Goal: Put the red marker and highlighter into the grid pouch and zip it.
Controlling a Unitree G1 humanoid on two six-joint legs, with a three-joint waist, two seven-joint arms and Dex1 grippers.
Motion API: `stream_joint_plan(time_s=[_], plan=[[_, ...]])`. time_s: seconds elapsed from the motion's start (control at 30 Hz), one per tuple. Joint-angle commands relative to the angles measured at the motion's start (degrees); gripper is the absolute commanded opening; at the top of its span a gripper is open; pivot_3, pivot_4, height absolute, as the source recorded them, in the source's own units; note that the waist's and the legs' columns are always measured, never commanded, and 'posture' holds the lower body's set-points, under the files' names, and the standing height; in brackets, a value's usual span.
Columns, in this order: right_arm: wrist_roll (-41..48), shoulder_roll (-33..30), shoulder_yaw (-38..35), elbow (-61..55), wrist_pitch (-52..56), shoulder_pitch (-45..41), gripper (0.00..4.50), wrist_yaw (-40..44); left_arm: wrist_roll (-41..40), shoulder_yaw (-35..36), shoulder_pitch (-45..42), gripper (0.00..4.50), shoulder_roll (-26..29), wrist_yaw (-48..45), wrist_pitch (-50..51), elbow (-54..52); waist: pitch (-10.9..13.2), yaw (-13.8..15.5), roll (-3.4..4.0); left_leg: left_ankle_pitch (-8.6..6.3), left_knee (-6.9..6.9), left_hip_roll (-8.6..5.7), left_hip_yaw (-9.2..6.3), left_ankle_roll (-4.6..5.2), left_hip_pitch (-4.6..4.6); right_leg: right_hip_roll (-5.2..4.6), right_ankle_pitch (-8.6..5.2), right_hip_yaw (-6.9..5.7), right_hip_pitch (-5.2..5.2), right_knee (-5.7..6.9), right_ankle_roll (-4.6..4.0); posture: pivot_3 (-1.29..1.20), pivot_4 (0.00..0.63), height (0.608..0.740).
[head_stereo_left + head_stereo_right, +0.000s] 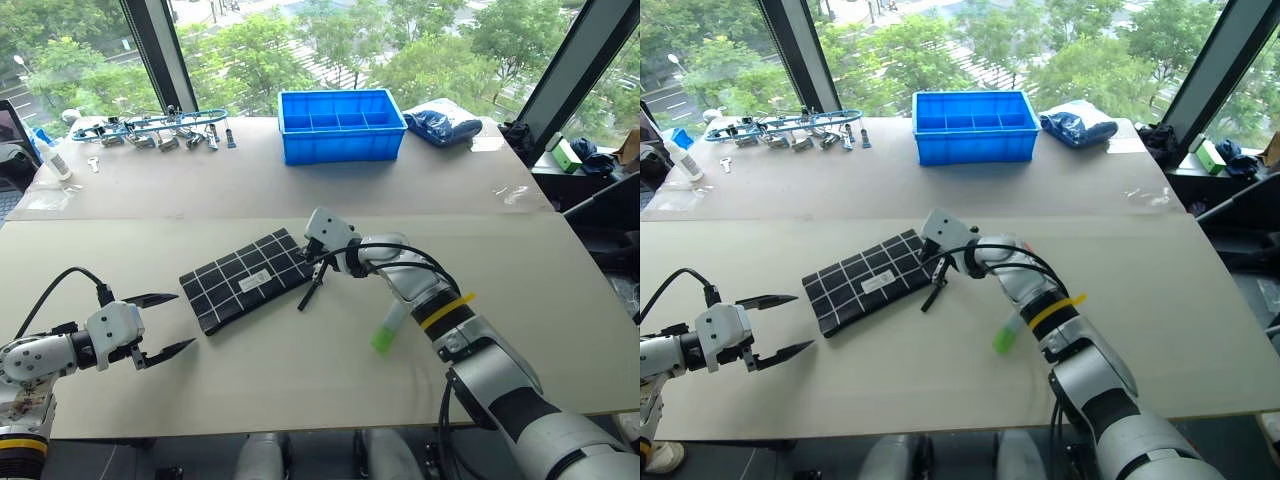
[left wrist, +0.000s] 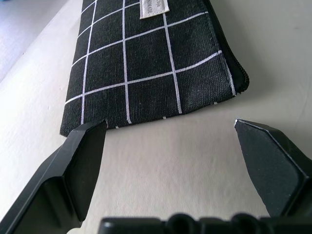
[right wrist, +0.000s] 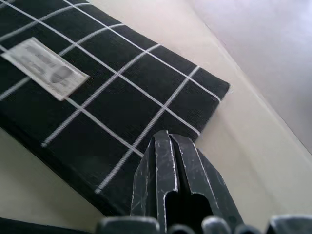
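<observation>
Flat on the table, the black white-gridded grid pouch (image 1: 250,279) lies between the wide left end effector (image 1: 165,322) and the closed, empty right end effector (image 1: 318,262).

The left hand (image 2: 170,141) is holding its two black fingers (image 2: 80,163) wide apart above the pale cream counter (image 2: 170,165). Just beyond them, the flat black fabric grid pouch (image 2: 146,63) with white lines and a small white label is lying on the counter, both fingers just short of its near edge.
</observation>
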Motion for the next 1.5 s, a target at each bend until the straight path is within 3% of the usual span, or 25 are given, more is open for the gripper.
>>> stream_joint_plan(time_s=[0.03,0.37,0.57,0.73,0.83,1.0,1.37,1.5], plan=[[-3.8,0.9,1.3,3.7,-5.6,-1.5,0.05,0.7,1.4,-0.5,-0.1,4.50,1.2,0.8,-2.6,-0.4,0.0,-0.3,0.00,0.00,-0.03,0.01,0.01,0.00,-0.02,0.01,0.00,0.01,-0.05,0.02,0.00,0.00,0.150,0.740],[-4.2,1.9,-3.5,6.2,-8.9,-3.6,0.05,1.4,2.0,-3.0,-3.8,4.50,0.8,1.4,-4.3,1.7,0.0,-0.5,0.00,-0.06,-0.04,0.04,0.05,0.10,0.01,0.01,0.01,0.02,-0.16,0.55,-0.04,0.00,0.150,0.740],[1.8,2.0,-7.5,-2.1,-4.0,-1.8,0.05,9.9,1.8,-4.5,-6.6,4.50,0.6,0.5,-4.9,3.9,0.0,-0.8,0.00,-0.05,-0.04,0.05,0.08,0.09,-0.08,0.02,0.00,0.02,-0.27,0.61,-0.05,0.00,0.150,0.740],[1.6,1.1,-6.2,-6.1,-0.5,1.2,0.05,13.0,1.7,-5.3,-8.3,4.50,0.6,0.1,-5.2,5.2,0.0,-0.8,0.00,-0.07,-0.04,0.06,0.08,0.12,-0.07,0.01,0.00,0.01,-0.26,0.63,-0.05,0.00,0.150,0.740],[-0.6,1.4,-4.4,-6.1,-0.2,3.0,0.05,12.3,1.6,-5.6,-8.7,4.50,0.6,0.0,-5.5,5.7,0.0,-0.9,0.00,-0.06,-0.03,0.05,0.08,0.12,-0.07,0.00,0.00,0.01,-0.26,0.64,-0.05,0.00,0.150,0.740],[-10.2,2.6,1.0,2.8,-1.8,3.1,0.05,2.9,1.1,-5.6,-9.0,4.50,0.3,-0.2,-5.4,5.9,0.0,-1.4,-0.02,-0.05,-0.03,0.05,0.11,0.09,0.03,0.01,-0.02,0.02,-0.28,0.77,-0.09,0.00,0.150,0.740],[-9.6,2.8,-1.0,3.9,-2.7,1.7,0.05,3.8,1.2,-6.5,-9.3,4.50,-0.6,0.6,-5.1,5.3,-0.1,-1.2,-0.06,0.01,-0.01,0.08,0.12,-0.01,0.35,-0.01,-0.08,0.02,-0.14,0.80,-0.21,0.00,0.150,0.740],[-9.2,2.8,-1.7,3.4,-2.1,1.7,0.05,4.0,4.9,-9.0,-9.1,4.50,-1.3,2.3,-5.9,6.0,-0.1,-1.1,-0.06,0.01,-0.01,0.07,0.12,0.00,0.34,-0.02,-0.08,0.02,-0.14,0.80,-0.22,0.00,0.150,0.740]])
